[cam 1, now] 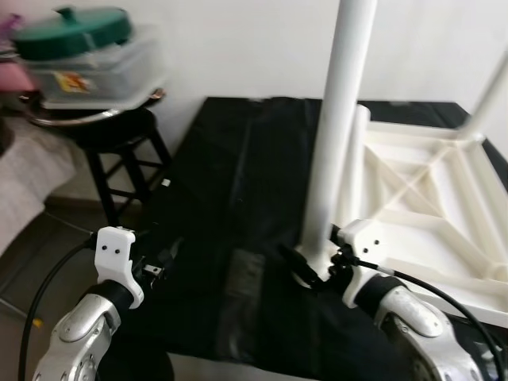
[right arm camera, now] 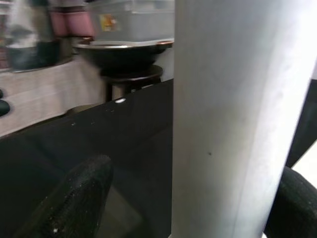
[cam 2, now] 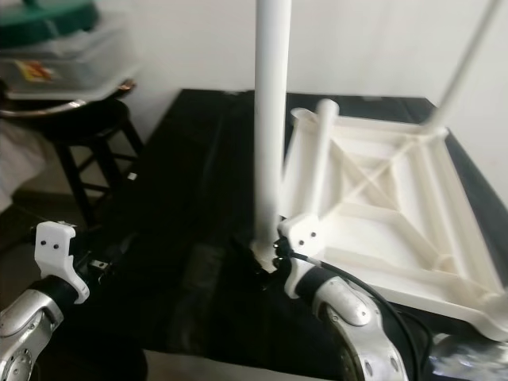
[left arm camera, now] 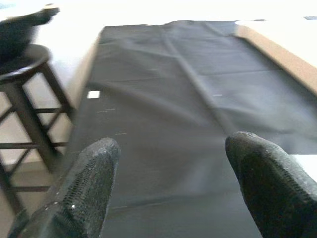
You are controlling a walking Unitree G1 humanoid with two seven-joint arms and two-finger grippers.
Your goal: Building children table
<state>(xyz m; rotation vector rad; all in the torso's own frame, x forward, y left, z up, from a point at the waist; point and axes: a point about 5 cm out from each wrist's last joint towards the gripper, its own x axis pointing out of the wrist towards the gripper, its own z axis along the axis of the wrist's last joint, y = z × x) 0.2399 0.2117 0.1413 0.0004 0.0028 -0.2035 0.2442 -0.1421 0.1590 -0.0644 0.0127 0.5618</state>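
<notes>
A white children's table top (cam 1: 444, 230) lies upside down on a black cloth (cam 1: 230, 198). One white leg (cam 1: 482, 103) rises from its far corner, and a shorter post (cam 1: 355, 159) lies along its left side. A loose white leg (cam 1: 337, 119) stands upright just off the table top's near left corner. My right gripper (cam 1: 311, 270) is at the base of this leg, open, with a finger on each side. In the right wrist view the leg (right arm camera: 233, 124) sits against one finger, with a gap to the other finger (right arm camera: 74, 198). My left gripper (left arm camera: 171, 168) hovers open over bare cloth near the front left.
A black wooden stool (cam 1: 111, 135) stands to the left of the cloth. It carries a metal pan and a clear container with a green lid (cam 1: 79, 36). A white wall runs behind. The cloth's front edge (cam 1: 238, 361) runs beneath my arms.
</notes>
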